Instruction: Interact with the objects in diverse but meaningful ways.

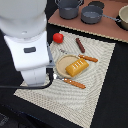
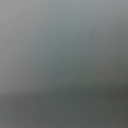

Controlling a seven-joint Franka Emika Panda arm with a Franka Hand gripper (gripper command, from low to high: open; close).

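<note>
The exterior view's left is filled by the white robot arm (image 1: 25, 42), which blocks the near-left part of the woven placemat (image 1: 95, 95). The tool itself is not visible: the arm's body hides it in the exterior view, and the wrist view is only a blurred grey-green field with nothing recognisable in it. Whether the tool is spread or pressed together cannot be told.

Just off the arm's upper right edge, at about 1 o'clock from its bulk, the red round tomato (image 1: 58, 37) sits on the mat near its far-left corner. At about 3 o'clock from the arm lies a round tan plate (image 1: 62, 62), and on it rests the yellow ridged bread block (image 1: 77, 67), lying at an angle across the plate's right side. A wooden-handled knife (image 1: 73, 82) lies below the plate at roughly 5 o'clock from it, its handle pointing toward the exterior view's right. A wooden-handled fork (image 1: 86, 58) lies just beside the plate at about 1 o'clock. Beyond it, at 12 o'clock from the bread, the thin dark-brown sausage stick (image 1: 80, 45) lies on the mat, well apart from the arm.

Further back, on a brown board (image 1: 107, 27), stand two grey pots (image 1: 92, 14).
</note>
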